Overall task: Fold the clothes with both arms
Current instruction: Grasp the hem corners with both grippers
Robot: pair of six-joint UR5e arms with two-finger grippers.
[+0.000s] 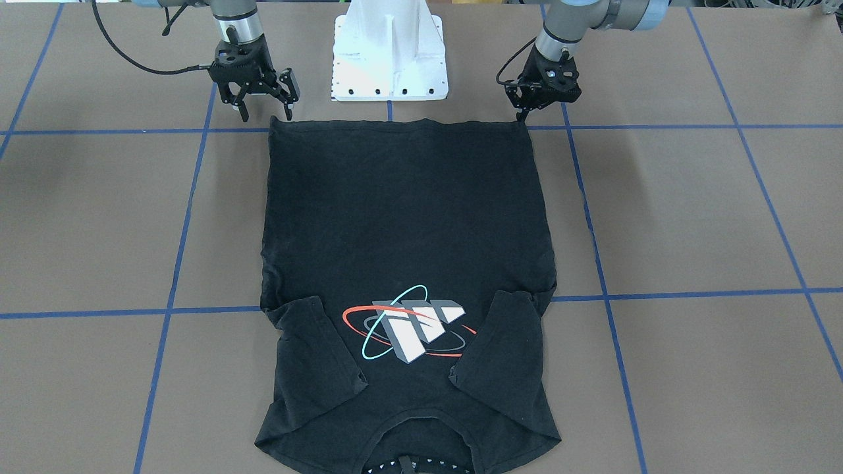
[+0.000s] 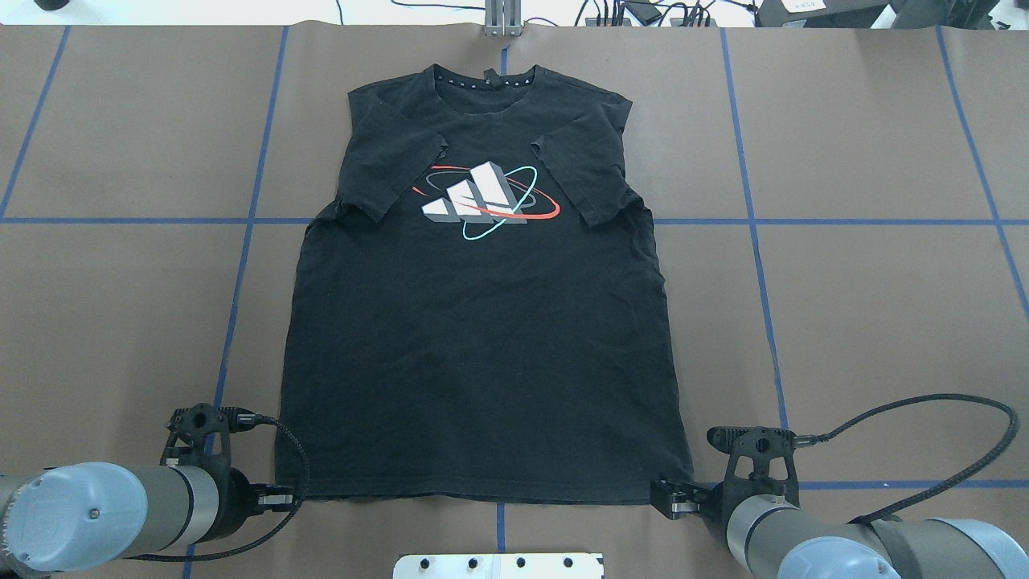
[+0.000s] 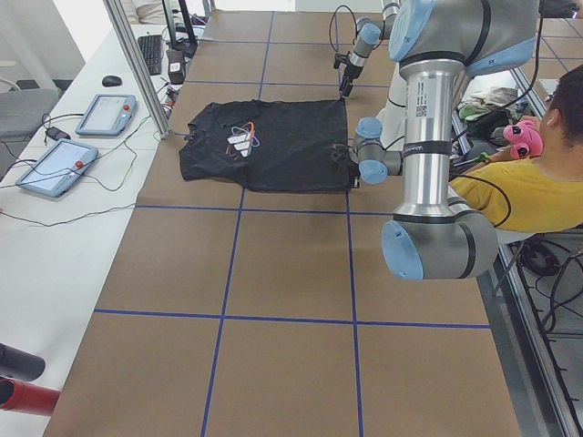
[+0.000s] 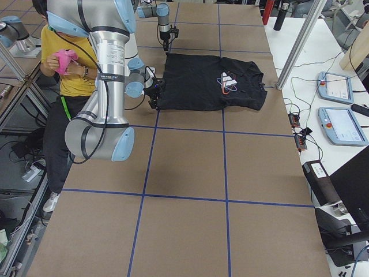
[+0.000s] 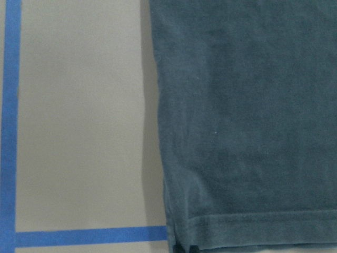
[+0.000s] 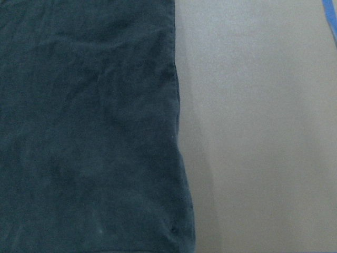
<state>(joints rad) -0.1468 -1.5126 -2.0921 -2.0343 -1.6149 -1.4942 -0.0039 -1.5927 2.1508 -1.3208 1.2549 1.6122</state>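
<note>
Starting at the robot's edge of the worktop (image 2: pixel 844 322), the left arm (image 2: pixel 104 511) and right arm (image 2: pixel 804 539) are reaching in low, 1 at each bottom corner of the black T-shirt (image 2: pixel 482 338). The left hand (image 1: pixel 522 116) is pointing down, its tip right at the hem corner. From across the worktop its fingers are looking pressed together, but it is turned edge-on, so I cannot tell whether it is gripping cloth. The right hand (image 1: pixel 267 110) is standing with its 2 fingers clearly spread, holding nothing and sitting just beside the other hem corner without pinching it. Both wrist cameras are showing only flat cloth edge and blue-taped brown surface, with no fingers in sight.

The hem (image 2: pixel 482 492) is running straight between the 2 hands, along a blue tape line (image 2: pixel 884 485). Moving outward, the shirt is lying flat and face-up in the middle of the worktop, its body smooth apart from light wrinkles. Farther on, the white block logo (image 2: pixel 482 203) with its red and cyan rings is showing. The left-side sleeve (image 2: pixel 394 173) and right-side sleeve (image 2: pixel 583 177) are both folded inward over the chest, each angling toward the logo. Farthest off, the collar (image 2: pixel 486 80) is lying near the worktop's far edge.
</note>
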